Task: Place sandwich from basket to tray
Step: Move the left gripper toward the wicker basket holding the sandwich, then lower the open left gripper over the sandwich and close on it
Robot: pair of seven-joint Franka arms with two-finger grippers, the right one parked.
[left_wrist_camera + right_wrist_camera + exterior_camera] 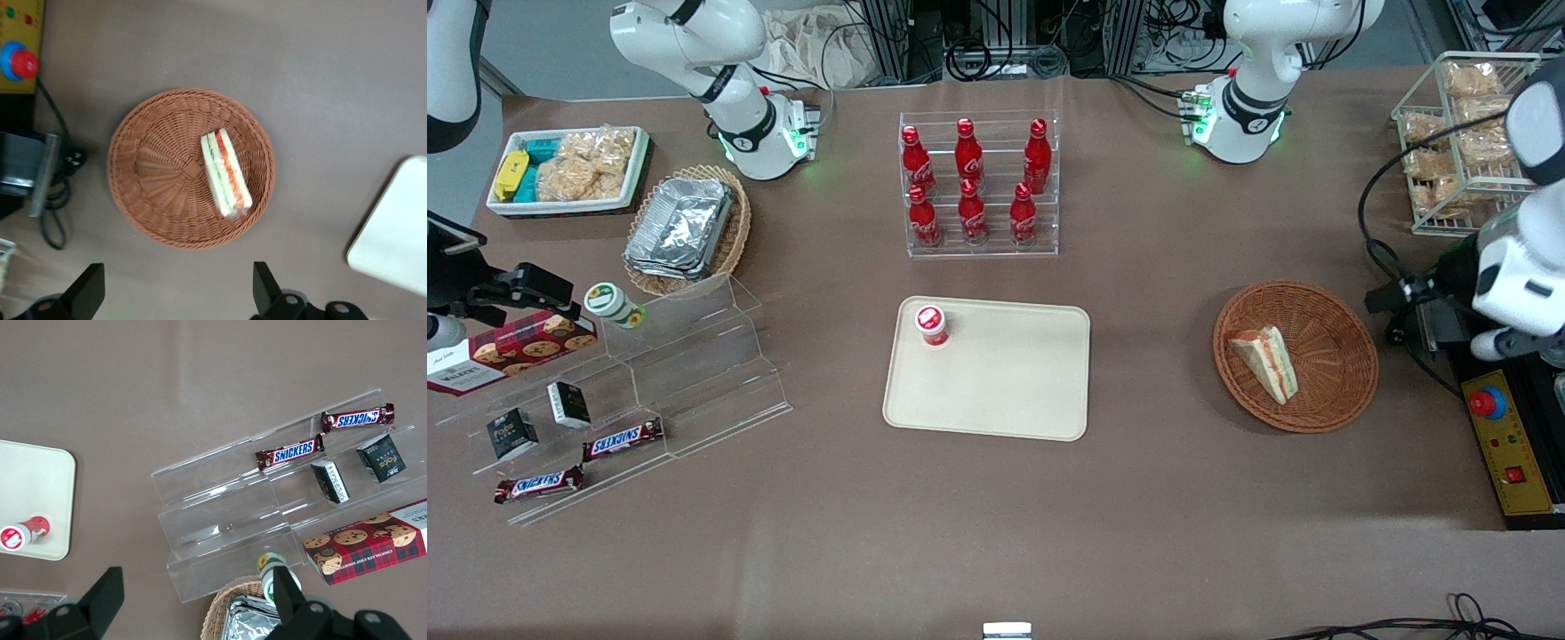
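Brown table covering [996, 533] ran the full width of the bench, cluttered toward the parked arm's end, barer toward the working arm's.

Tray [1005, 400]: cream, rectangular, lay flat near the table's middle, nearer the front camera than the acrylic rack of red bottles [978, 187]. One small red-capped bottle [931, 324] stood in the tray's corner toward the rack; remainder of tray bare.

Basket [1343, 391]: reddish-brown wicker bowl, well apart from the tray, toward the working arm's end.

Sandwich [1264, 363]: lay inside the basket, off-centre toward the tray's side, resting against the sloping weave. The wrist view showed it on its side, filling edge [227, 170] up, red-orange and green bands visible. Not yet lifted.

Gripper [177, 293]: hung high over the basket, both fingertips [265, 285] seen spread wide, nothing between them. It sat above the rim [193, 241] rather than over the sandwich itself.

Risks, as judged: a straight descent from there would meet wicker, not bread. The wedge was soft and tilted, so a hard pinch could crush it or squeeze the layers apart; a light one could let it slip in transit. A careless set-down could knock the small bottle over.
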